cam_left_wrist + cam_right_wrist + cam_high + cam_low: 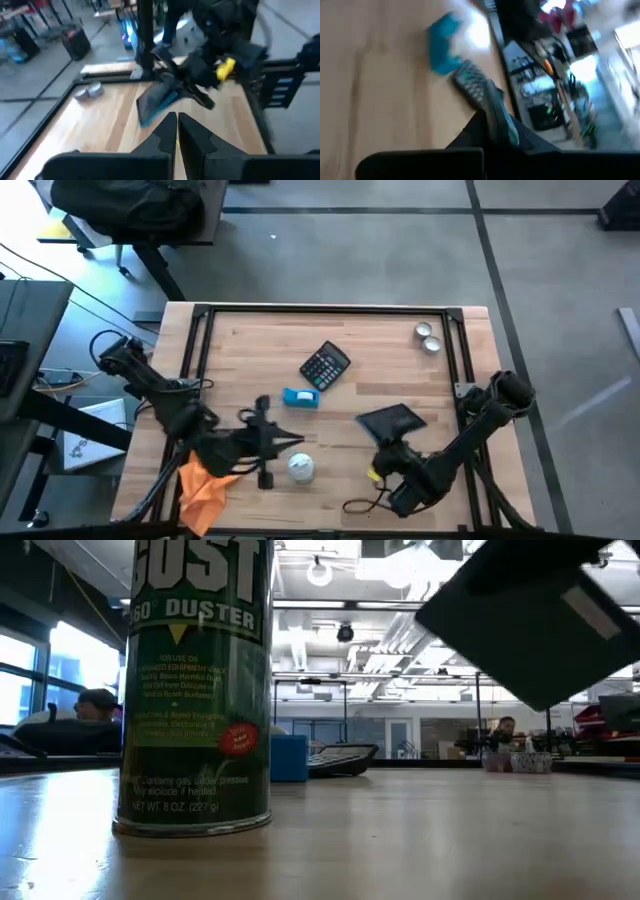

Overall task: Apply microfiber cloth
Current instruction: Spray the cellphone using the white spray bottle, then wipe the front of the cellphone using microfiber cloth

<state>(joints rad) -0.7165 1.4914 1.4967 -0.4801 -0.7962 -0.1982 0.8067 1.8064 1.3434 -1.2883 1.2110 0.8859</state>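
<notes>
Your left end effector (pixel 283 442), fingers pressed together, is hovering at the duster can's (pixel 301 468) ten o'clock; its label is reading "DUSTER". The right end effector (pixel 392 442) is gripping a dark flat pad (pixel 393 420). The microfiber cloth (pixel 203 486) is lying under your left arm on the tabletop (pixel 380 340).

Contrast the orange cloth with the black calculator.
The microfiber cloth is bright orange, soft and crumpled; the calculator is black, rigid and rectangular. The cloth lies at the front-left edge of the table, under the left arm; the calculator sits mid-table beside the blue box. Both rest on the wood, ungripped.

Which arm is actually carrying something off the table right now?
The right gripper, shut on a dark flat panel; the left gripper is shut on nothing.
</notes>
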